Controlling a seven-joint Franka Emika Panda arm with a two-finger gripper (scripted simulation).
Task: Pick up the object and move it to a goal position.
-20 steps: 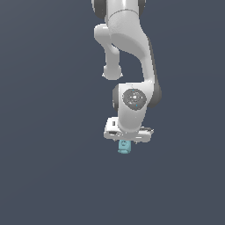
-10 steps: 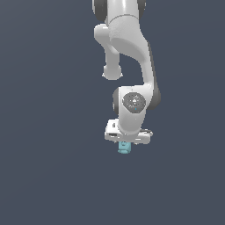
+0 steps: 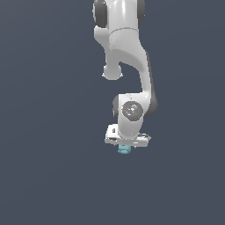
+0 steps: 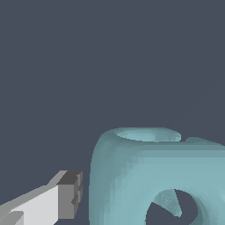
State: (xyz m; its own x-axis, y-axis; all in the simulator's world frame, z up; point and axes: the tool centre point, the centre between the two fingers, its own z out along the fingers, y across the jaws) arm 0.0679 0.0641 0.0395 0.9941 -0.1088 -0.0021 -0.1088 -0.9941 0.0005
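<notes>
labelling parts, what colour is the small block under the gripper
Light teal block, shown best in the wrist view.

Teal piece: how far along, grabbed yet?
Done: the teal piece sits directly under the gripper in the exterior view, not picked up yet. In hand: the wrist view shows it beside one fingertip; contact isn't clear. Left: pickup and delivery; no goal marker is visible.

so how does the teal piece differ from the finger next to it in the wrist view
Colour: the teal piece is light teal all over; the finger is white with a dark grey pad.
Shape: the teal piece is rounded and blocky with a round hole in its face; the finger is a flat-sided bar with sharp edges.
Size in view: the teal piece fills far more of the wrist view than the finger.
Shared: both are cut off by the picture's edge.
</notes>
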